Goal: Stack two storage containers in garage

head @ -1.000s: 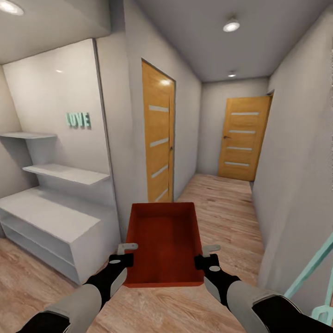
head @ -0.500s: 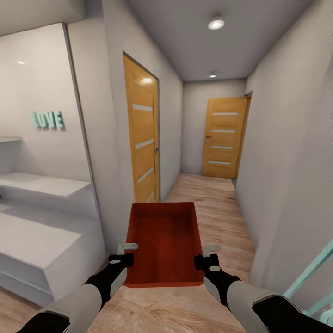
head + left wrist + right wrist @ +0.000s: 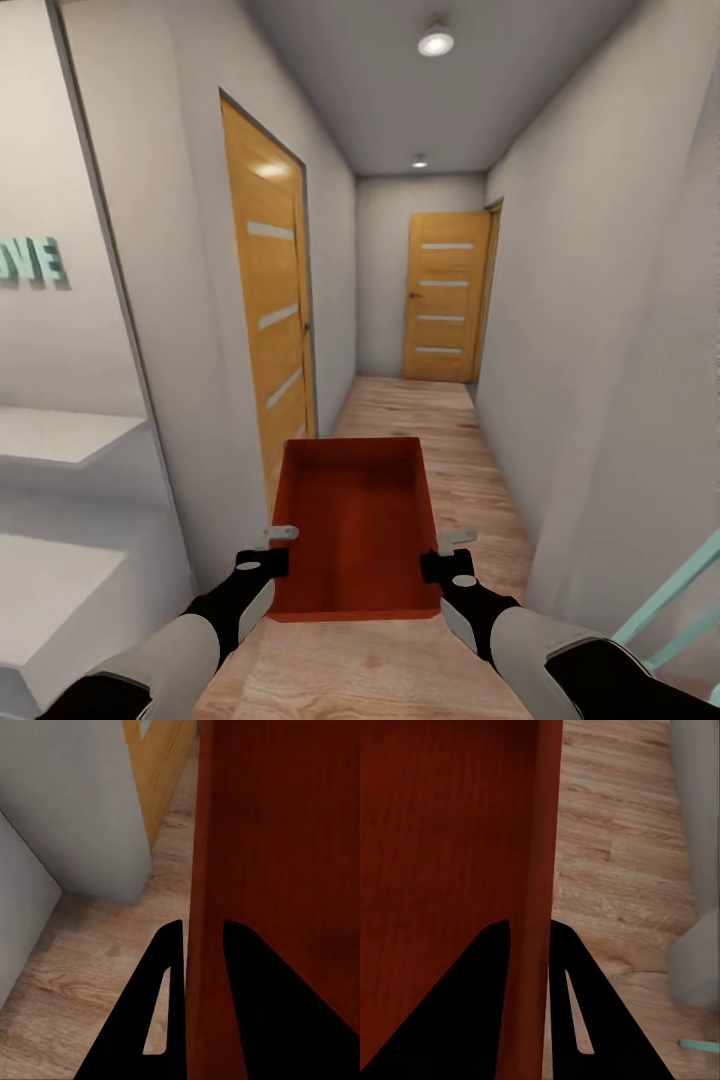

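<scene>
I hold one orange-red storage container (image 3: 355,525) level in front of me, above light wood-plank flooring in a hallway. My left gripper (image 3: 270,548) is shut on its left wall, and the left wrist view shows that wall (image 3: 206,870) clamped between the two black fingers (image 3: 161,1005). My right gripper (image 3: 446,552) is shut on the right wall, which the right wrist view shows as a thin red edge (image 3: 544,870) between the dark fingers (image 3: 570,1020). The bin is empty. The garage is out of view.
A narrow corridor runs ahead to an open wooden door (image 3: 445,298) at its end. Another wooden door (image 3: 268,320) stands on the left wall. White shelving (image 3: 60,500) and teal letters (image 3: 30,262) are at the left. A teal frame (image 3: 670,610) sits low right.
The whole view has shifted: the shelving and the left door have slid leftward. The container and both grippers keep the same place in the picture.
</scene>
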Motion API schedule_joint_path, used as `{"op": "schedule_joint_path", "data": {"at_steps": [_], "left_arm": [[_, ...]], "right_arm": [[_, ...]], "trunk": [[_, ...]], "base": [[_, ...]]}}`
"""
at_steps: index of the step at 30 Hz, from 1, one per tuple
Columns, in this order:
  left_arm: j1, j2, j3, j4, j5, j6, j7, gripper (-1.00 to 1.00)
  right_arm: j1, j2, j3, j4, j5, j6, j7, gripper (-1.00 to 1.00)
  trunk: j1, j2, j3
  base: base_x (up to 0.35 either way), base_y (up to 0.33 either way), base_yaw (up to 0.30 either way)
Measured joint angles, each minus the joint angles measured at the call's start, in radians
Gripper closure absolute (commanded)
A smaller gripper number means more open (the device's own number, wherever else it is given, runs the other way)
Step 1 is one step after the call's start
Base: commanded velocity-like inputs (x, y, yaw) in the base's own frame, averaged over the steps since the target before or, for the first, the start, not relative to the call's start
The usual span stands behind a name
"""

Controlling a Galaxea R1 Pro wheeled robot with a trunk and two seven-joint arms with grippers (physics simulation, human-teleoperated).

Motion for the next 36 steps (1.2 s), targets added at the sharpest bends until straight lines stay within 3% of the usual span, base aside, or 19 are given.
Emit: {"op": "schedule_joint_path", "data": {"at_steps": [16, 20, 32, 36], "left_arm": [[0.0, 0.0, 0.0, 0.0, 0.0, -0.001, 0.0, 1.0], [0.0, 0.008, 0.002, -0.001, -0.001, -0.001, -0.011, 1.0], [0.0, 0.001, -0.001, 0.0, 0.002, -0.001, 0.0, 1.0], [0.0, 0.015, 0.002, -0.001, 0.0, -0.001, -0.022, 1.0]], "right_arm": [[0.0, 0.0, 0.0, 0.0, 0.0, 0.0, 0.0, 1.0], [0.0, 0.008, 0.005, 0.001, -0.005, -0.001, -0.012, 1.0], [0.0, 0.001, -0.001, 0.0, 0.002, 0.0, -0.001, 1.0], [0.0, 0.016, 0.005, 0.0, -0.002, 0.002, -0.023, 1.0]], "trunk": [[0.0, 0.0, 0.0], [0.0, 0.0, 0.0], [0.001, 0.0, 0.0], [0.0, 0.0, 0.0]], "base": [[0.276, 0.245, -0.243], [0.082, 0.067, -0.024], [0.006, 0.005, -0.014], [0.0, 0.0, -0.205]]}}
